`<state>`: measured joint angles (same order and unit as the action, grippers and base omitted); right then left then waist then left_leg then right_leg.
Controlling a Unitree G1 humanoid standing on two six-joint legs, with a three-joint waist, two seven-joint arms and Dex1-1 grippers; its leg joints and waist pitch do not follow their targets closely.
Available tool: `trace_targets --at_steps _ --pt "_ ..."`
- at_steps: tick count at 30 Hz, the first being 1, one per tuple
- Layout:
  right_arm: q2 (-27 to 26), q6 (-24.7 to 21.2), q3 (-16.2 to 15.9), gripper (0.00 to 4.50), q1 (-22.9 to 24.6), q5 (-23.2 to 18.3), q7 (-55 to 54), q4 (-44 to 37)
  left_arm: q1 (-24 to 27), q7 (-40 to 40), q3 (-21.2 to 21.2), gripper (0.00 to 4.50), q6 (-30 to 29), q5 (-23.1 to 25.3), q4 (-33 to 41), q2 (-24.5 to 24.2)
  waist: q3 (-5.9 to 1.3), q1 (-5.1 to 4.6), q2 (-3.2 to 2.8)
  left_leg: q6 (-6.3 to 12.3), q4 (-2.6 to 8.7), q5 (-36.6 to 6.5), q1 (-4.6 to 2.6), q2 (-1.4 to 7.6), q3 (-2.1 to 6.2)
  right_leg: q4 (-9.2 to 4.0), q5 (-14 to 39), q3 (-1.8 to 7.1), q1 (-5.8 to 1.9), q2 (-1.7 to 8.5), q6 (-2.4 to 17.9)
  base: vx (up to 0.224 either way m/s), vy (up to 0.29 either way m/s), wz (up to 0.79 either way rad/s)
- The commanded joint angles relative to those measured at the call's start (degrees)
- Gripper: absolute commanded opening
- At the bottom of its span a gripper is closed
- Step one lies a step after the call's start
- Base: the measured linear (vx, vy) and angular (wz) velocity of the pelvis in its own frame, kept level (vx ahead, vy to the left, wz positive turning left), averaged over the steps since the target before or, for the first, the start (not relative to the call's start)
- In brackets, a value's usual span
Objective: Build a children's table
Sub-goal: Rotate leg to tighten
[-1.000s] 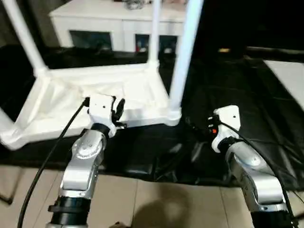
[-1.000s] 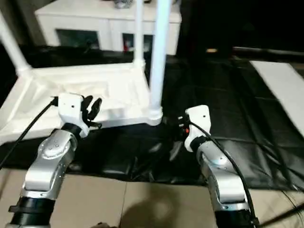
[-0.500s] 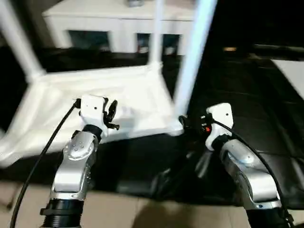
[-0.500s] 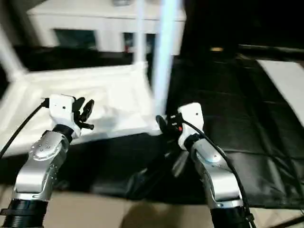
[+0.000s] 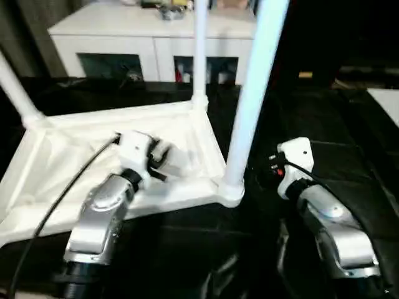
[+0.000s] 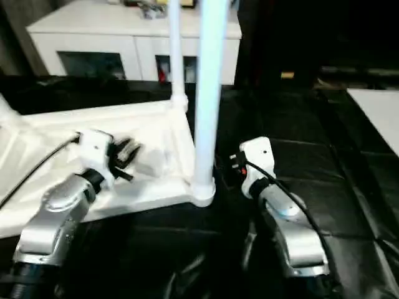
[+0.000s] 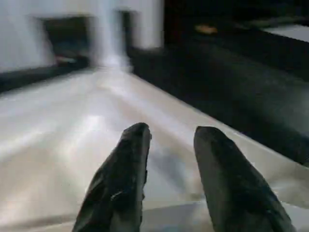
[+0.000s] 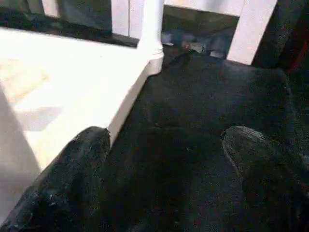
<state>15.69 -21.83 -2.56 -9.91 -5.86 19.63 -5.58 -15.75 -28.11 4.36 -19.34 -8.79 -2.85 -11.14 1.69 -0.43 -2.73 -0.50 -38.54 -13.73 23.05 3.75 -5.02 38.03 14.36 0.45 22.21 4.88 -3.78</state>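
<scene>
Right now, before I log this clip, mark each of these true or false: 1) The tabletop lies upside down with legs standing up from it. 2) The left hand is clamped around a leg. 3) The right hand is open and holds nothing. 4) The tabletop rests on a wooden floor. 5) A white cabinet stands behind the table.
1) True: the tabletop lies underside up, and the near leg rises from its corner socket.
2) False: the left hand is open over the tabletop's underside, gripping nothing.
3) True: the right hand is open beside the tabletop's edge.
4) False: it rests on a black sheet.
5) True: white cabinet.
</scene>
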Motion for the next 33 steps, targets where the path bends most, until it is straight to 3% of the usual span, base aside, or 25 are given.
trace_targets --at_steps 1,2,3,4,5,6,7,8,9,11,13,16,19,20,21,23,24,25,26,27,28,29,31,32,33 --pt "1.6 0.0 0.3 4.18 0.1 -0.2 2.5 -1.3 -2.4 -6.1 2.9 2.13 -0.4 -0.2 -4.0 -2.1 -4.13 1.26 1.91 10.41 2.75 23.8 -0.41 3.81 0.88 -3.5 -34.1 1.99 -3.28 4.33 7.6 0.0 0.0 0.0" --pt "3.3 -0.4 0.9 4.18 -0.2 -1.5 5.1 -1.2 -5.1 -10.3 4.6 2.29 -0.1 0.0 -7.3 -3.1 -3.94 1.18 1.76 8.37 3.96 12.1 -0.09 4.65 0.77 -3.57 -29.4 1.56 -4.13 4.14 10.3 0.0 0.0 0.0" --pt "4.0 -0.4 1.1 4.18 -0.3 -2.0 6.2 -1.1 -6.2 -12.2 5.4 2.39 0.2 0.2 -8.4 -3.7 -3.36 1.23 1.56 7.28 4.9 4.7 -0.8 5.7 0.79 -4.12 -19.7 1.0 -3.57 3.57 13.9 0.0 0.0 0.0" --pt "4.1 -0.4 1.1 4.18 -0.3 -2.0 6.4 -1.1 -6.3 -12.4 5.5 2.39 0.2 0.3 -8.6 -3.8 -3.36 1.23 1.56 7.28 4.9 4.7 -0.8 5.7 0.79 -4.12 -19.7 1.0 -3.57 3.57 13.9 -0.061 -0.02 0.01" --pt "4.8 -0.8 1.3 4.18 -0.4 -2.3 7.4 -0.9 -7.5 -13.7 6.2 2.54 0.8 0.9 -9.9 -4.3 -2.38 0.53 0.96 6.74 6.4 -4.5 -1.55 7.25 0.73 -4.94 -7.2 0.44 -3.01 3.26 18.7 -0.067 -0.014 0.05" --pt "5.7 -1.0 1.4 4.18 -0.6 -2.6 8.5 -0.8 -9.1 -14.7 6.7 2.62 0.8 1.3 -11.3 -4.6 -1.94 0.34 0.79 5.34 7.07 -11.8 -2.11 7.78 0.28 -5.54 0.7 0.2 -2.73 3.12 19.6 -0.067 -0.014 0.05" --pt "6.6 -1.0 1.5 4.18 -0.9 -3.1 9.8 -0.4 -10.9 -16.9 7.4 2.73 1.0 1.8 -12.8 -5.4 -1.77 0.22 0.82 4.16 7.26 -14.7 -2.29 8.0 -0.06 -5.8 4.0 0.22 -2.61 3.21 19.6 -0.073 -0.01 0.06" --pt "6.6 -1.0 1.5 4.18 -0.9 -3.1 9.8 -0.4 -11.0 -16.9 7.4 2.73 1.1 1.8 -12.9 -5.4 -1.43 0.16 0.93 1.59 7.66 -19.4 -2.7 8.07 -0.55 -6.5 10.4 0.38 -2.3 3.31 18.5 -0.074 -0.004 0.05" --pt "7.5 -0.9 1.4 4.18 -1.0 -3.4 11.1 0.0 -12.6 -18.9 8.4 2.73 1.1 2.5 -14.3 -6.3 -1.33 0.24 0.75 -0.38 7.87 -21.5 -2.88 8.07 -0.75 -6.99 14.4 0.56 -2.24 3.65 17.0 -0.074 -0.004 0.05" --pt "9.1 0.5 0.6 4.18 -1.0 -3.0 13.1 0.8 -14.6 -21.8 9.7 2.73 1.5 3.1 -16.3 -7.4 -1.38 0.32 1.11 -1.78 8.04 -22.0 -3.02 8.07 -1.12 -7.46 16.7 0.74 -1.92 3.62 15.2 -0.062 0.007 0.04" --pt "12.5 2.6 -1.3 4.18 -0.6 -2.5 17.7 1.6 -17.8 -27.7 13.4 2.73 1.6 4.7 -20.7 -10.2 -1.62 0.65 1.38 -1.41 8.01 -20.3 -3.05 8.05 -1.45 -7.55 16.5 0.84 -1.89 3.78 14.4 -0.028 0.005 0.02" --pt "13.4 1.9 -1.1 4.18 -0.8 -3.7 19.8 1.2 -18.7 -28.6 14.3 2.58 1.4 5.6 -22.4 -11.1 -1.77 0.4 1.78 0.35 8.13 -15.5 -1.9 8.27 -1.65 -7.04 12.1 0.7 -2.57 4.14 15.7 0.0 0.0 0.0" --pt "13.6 1.5 -2.5 4.18 -1.0 -4.4 22.5 1.2 -18.4 -29.6 13.4 2.48 1.3 5.3 -23.8 -12.4 -2.01 0.76 1.53 2.15 7.92 -13.9 -1.89 8.39 -1.82 -6.79 9.4 0.58 -2.45 4.31 17.3 0.0 0.0 0.0" --pt "13.5 1.2 -4.0 4.18 -1.3 -4.4 23.9 1.5 -17.7 -31.1 13.2 2.36 2.2 5.6 -24.5 -13.7 -2.17 0.66 1.9 2.65 7.91 -12.9 -1.72 8.44 -1.88 -6.64 7.4 0.45 -2.5 4.17 17.9 0.0 0.0 0.0" --pt "13.5 1.3 -4.1 4.18 -1.4 -4.3 24.0 1.5 -17.8 -31.2 13.2 2.29 2.3 5.6 -24.5 -13.8 -2.27 0.79 1.64 3.33 7.9 -11.3 -1.62 8.53 -1.87 -6.31 5.1 0.39 -2.54 4.19 18.3 0.0 0.0 0.0" --pt "14.5 2.0 -4.9 4.18 -1.7 -5.0 26.5 2.2 -18.2 -33.1 14.1 2.11 3.1 6.0 -26.5 -14.2 -2.24 0.9 2.76 4.64 7.75 -10.0 -1.68 8.63 -2.3 -6.28 3.1 0.34 -2.43 4.18 19.2 0.0 0.0 0.0" --pt "14.8 2.3 -5.0 4.18 -1.5 -5.3 27.2 2.6 -18.6 -33.4 14.3 2.11 3.4 6.1 -27.6 -14.1 -2.22 1.13 2.49 4.92 7.67 -9.4 -1.61 8.66 -2.27 -6.1 2.9 0.37 -2.55 4.38 19.4 0.0 0.0 0.0" --pt "15.1 2.6 -4.9 4.18 -1.6 -5.2 27.7 3.1 -19.2 -33.3 14.5 1.99 3.9 6.4 -29.1 -13.9 -2.33 1.46 1.62 5.15 7.59 -8.5 -1.86 8.76 -2.36 -6.02 2.0 0.41 -2.4 4.47 19.7 0.0 0.0 0.0" --pt "15.2 2.8 -4.9 4.18 -1.7 -5.1 28.0 3.4 -19.6 -33.2 14.6 1.87 4.2 6.7 -30.1 -13.8 -2.3 1.43 1.83 5.19 7.7 -8.4 -1.93 8.85 -2.46 -6.0 0.7 0.28 -2.31 4.17 20.2 0.0 0.0 0.0" --pt "16.0 4.1 -5.1 4.18 -1.2 -4.3 29.0 3.7 -19.9 -33.1 15.1 1.76 5.6 7.7 -31.4 -13.9 -2.25 1.42 0.89 4.51 7.89 -9.7 -2.14 8.8 -2.52 -6.11 -0.1 0.21 -2.09 3.82 20.2 0.0 0.0 0.0" --pt "16.1 4.2 -5.1 4.18 -1.2 -4.3 29.0 3.7 -19.9 -33.3 15.2 1.76 5.6 7.7 -31.4 -14.0 -2.29 1.45 1.19 4.22 7.93 -10.5 -2.23 8.91 -2.5 -6.02 -0.4 0.22 -2.2 3.88 20.4 0.0 0.0 0.0" --pt "16.7 4.3 -4.7 4.18 -1.3 -4.4 29.8 4.0 -20.1 -36.2 15.7 1.69 5.1 7.0 -31.3 -14.0 -2.28 1.45 0.98 3.81 8.04 -11.5 -2.29 8.81 -2.6 -6.15 -0.4 0.29 -2.37 4.01 20.4 0.0 0.0 0.0" --pt "16.9 4.4 -4.3 4.18 -1.0 -4.2 29.4 4.2 -19.4 -37.7 16.0 1.55 5.2 6.5 -30.7 -14.3 -2.43 1.62 1.18 3.95 8.01 -10.5 -2.32 8.92 -2.69 -6.11 -1.4 0.34 -2.58 4.26 20.8 0.0 0.0 0.0" --pt "17.0 4.5 -4.2 4.18 -1.1 -3.9 29.1 4.3 -19.1 -38.1 16.0 1.41 5.5 6.6 -30.5 -14.4 -2.41 1.6 0.09 3.79 8.06 -10.1 -2.3 8.91 -2.61 -6.08 -2.6 0.28 -2.56 4.17 20.9 0.0 0.0 0.0" --pt "16.7 3.8 -3.8 4.18 -1.3 -4.1 28.5 4.1 -18.8 -38.4 15.6 1.33 5.0 6.1 -29.9 -14.6 -2.48 1.49 0.67 4.02 8.05 -9.6 -2.27 8.91 -2.67 -5.99 -4.0 0.25 -2.7 4.07 21.2 0.0 0.0 0.0"
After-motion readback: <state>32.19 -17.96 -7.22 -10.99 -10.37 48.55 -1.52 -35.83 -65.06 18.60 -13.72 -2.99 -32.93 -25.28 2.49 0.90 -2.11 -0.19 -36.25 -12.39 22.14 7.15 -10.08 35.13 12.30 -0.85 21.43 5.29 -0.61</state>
